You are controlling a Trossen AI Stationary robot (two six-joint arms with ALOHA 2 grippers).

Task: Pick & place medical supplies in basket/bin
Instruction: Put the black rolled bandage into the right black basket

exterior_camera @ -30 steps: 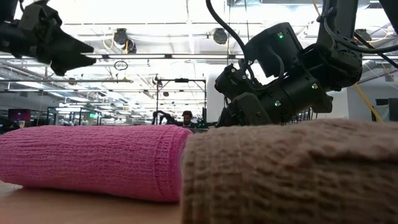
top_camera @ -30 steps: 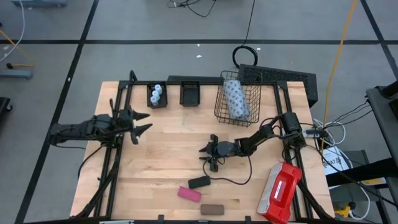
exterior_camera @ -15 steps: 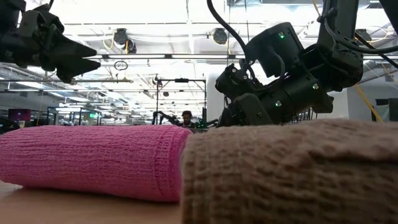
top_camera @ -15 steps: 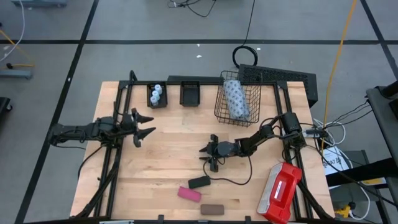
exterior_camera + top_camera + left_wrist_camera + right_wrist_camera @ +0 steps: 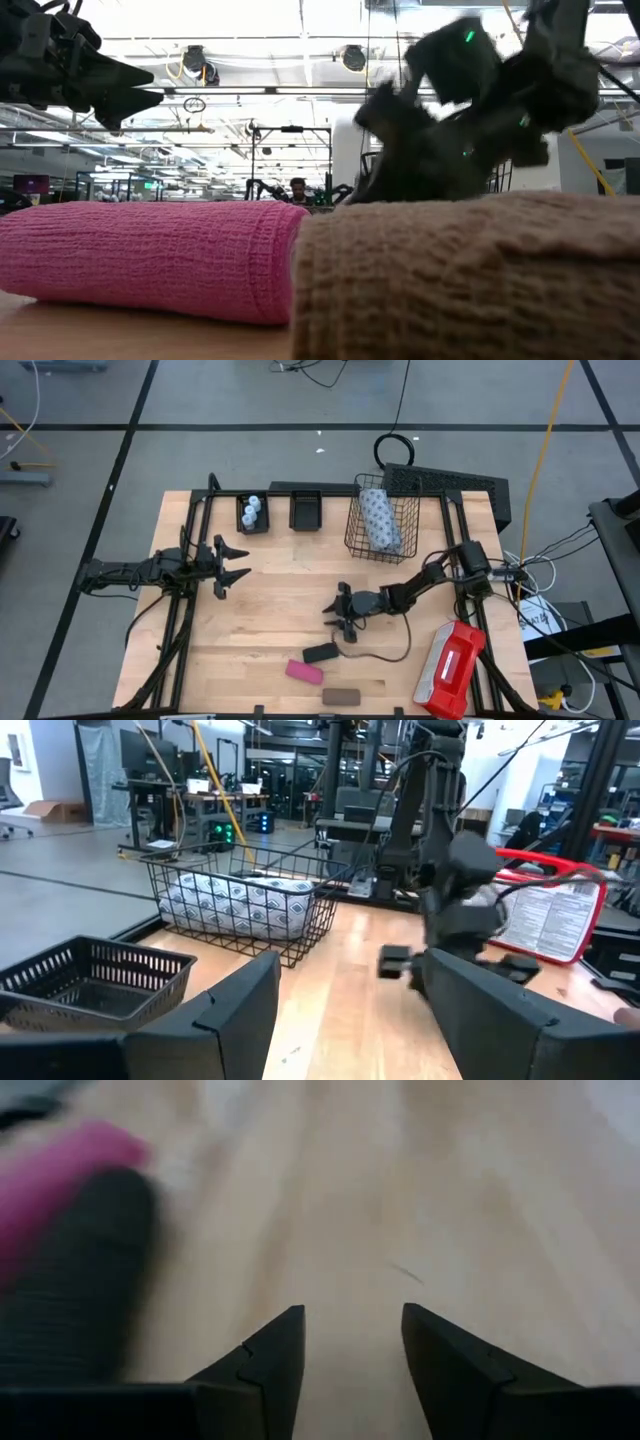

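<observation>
My right gripper [image 5: 334, 614] is open and empty over the middle of the table, just far of the black block [image 5: 320, 653]; the block shows beside its fingers in the right wrist view [image 5: 70, 1290]. The pink block [image 5: 304, 671] and the brown block [image 5: 340, 695] lie flat near the front edge. The dotted pack [image 5: 378, 520] lies in the wire basket [image 5: 355, 535]. The white vials [image 5: 252, 508] sit in one small tray [image 5: 252, 526]; the other tray [image 5: 304, 510] holds nothing. My left gripper [image 5: 243, 562] is open and empty at the table's left.
The red-and-white case [image 5: 450, 668] lies at the front right corner. A cable [image 5: 385, 655] trails on the wood between the right arm and the black block. Bare wood lies between the two grippers.
My right gripper has moved a little toward the near edge, closer to the black block, and shows blurred in the low view. My left gripper has moved a short way toward the table's right and come down a little. Both stay open. No object has moved.
</observation>
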